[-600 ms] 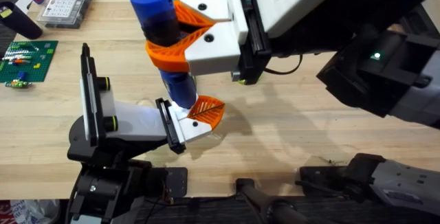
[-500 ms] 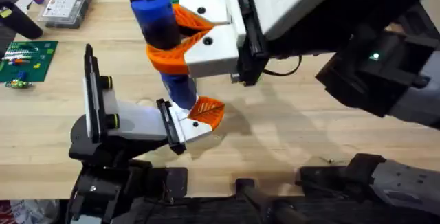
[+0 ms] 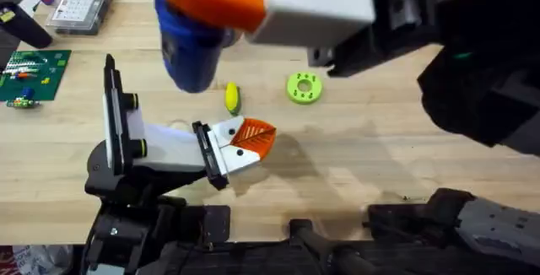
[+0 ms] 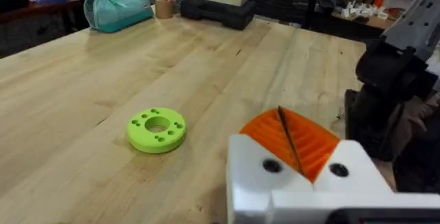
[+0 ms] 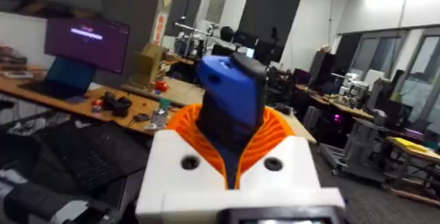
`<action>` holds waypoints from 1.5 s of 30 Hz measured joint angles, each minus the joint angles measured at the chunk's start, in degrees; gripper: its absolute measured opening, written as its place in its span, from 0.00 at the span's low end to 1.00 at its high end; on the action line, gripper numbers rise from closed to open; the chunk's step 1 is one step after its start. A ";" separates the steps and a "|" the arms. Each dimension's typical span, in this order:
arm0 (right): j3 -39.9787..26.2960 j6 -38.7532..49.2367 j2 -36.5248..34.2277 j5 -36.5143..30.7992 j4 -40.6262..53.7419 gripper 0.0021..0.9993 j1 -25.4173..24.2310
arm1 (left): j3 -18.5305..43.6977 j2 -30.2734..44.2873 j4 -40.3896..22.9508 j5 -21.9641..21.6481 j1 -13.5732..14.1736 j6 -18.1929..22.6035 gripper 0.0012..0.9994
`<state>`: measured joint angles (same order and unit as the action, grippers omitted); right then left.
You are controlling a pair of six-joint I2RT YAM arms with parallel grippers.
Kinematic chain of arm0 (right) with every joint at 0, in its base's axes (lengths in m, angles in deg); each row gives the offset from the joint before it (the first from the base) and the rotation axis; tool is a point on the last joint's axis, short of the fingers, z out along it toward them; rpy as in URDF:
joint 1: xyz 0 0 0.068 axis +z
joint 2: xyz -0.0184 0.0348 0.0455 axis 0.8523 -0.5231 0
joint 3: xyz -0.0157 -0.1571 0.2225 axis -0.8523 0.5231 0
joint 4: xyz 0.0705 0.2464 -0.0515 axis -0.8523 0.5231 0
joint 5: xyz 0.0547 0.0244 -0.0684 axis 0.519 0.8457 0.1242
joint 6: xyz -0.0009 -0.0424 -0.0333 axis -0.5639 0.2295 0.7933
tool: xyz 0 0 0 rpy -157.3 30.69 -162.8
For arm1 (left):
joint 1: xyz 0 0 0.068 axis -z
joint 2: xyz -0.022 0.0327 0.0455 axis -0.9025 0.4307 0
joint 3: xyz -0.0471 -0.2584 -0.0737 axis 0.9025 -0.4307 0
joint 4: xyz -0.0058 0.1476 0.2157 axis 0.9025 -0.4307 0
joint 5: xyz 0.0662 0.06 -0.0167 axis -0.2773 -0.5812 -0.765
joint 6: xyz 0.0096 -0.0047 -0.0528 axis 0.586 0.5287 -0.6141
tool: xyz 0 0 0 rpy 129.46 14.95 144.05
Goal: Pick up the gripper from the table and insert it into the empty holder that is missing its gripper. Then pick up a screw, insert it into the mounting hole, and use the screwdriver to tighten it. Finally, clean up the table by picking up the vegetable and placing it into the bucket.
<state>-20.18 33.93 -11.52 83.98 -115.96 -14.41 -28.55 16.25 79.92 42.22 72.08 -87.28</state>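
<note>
Right end effector point(image 3: 211, 9) now hangs high in the upper left of the frame, pads pinching the screwdriver point(image 3: 190, 51); a moment ago it stood down at the holder point(image 3: 169, 153), so tightening looks finished. You see one gripper point(image 3: 253, 137) seated there, one vegetable point(image 3: 232, 98) and one green ring point(image 3: 305, 88) on the bench point(image 3: 380, 140). Left end effector point(image 4: 292, 141) looks pressed together.

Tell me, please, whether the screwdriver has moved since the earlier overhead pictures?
Yes. The screwdriver, held in the right pincer, has lifted away from the holder and the orange gripper, towards the camera.
</note>
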 joint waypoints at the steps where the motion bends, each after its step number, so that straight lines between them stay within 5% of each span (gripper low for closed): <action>1: -0.34 -0.15 0.01 -0.46 0.00 0.03 0.00 | 0.00 -0.02 0.00 0.00 0.00 0.00 0.01; 15: -0.42 -0.26 -0.05 -4.17 0.44 0.03 -0.04 | 0.00 -0.02 0.02 -0.64 0.00 0.00 0.01; 20: -0.47 6.22 -0.05 -2.98 2.37 0.03 -0.04 | 0.00 -0.01 0.00 -0.87 0.00 0.00 0.01; 45: -8.10 35.55 -0.16 -3.48 52.83 0.04 -12.02 | 0.00 -0.02 0.00 -1.03 0.00 0.00 0.01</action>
<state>-28.27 69.48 -11.68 80.50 -63.13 -26.43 -28.55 16.23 79.92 41.19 72.08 -87.28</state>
